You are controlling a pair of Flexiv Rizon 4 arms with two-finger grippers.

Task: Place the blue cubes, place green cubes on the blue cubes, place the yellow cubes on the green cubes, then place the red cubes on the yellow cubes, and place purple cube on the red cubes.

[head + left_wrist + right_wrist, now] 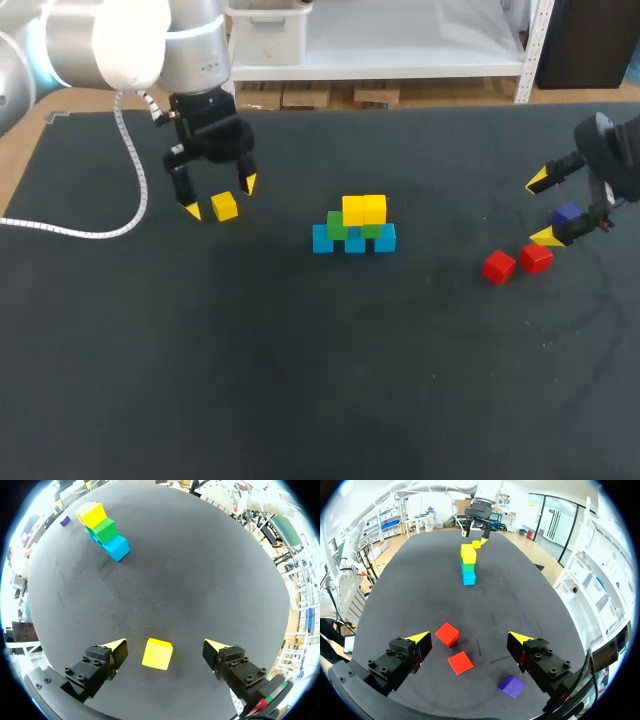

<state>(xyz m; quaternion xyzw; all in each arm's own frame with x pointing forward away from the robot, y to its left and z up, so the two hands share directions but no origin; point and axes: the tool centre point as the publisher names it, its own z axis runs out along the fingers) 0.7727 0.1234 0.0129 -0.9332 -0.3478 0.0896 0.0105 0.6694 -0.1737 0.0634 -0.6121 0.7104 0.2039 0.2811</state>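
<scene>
Has the loose yellow cube point(157, 653) sitting on the table squarely between the fingers point(116, 648) of the left gripper point(166, 649) — spread wide, empty, touching neither side — well left of the stack point(355, 228), far from the right gripper point(541, 208).

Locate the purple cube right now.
Head view, right side of the table: the purple cube lies beneath the open right tool, near one finger, with a red cube close beside it.

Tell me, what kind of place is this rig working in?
Probably a robotics lab bench: a dark table, the left tool and right tool over it, and a half-built cube stack.
</scene>
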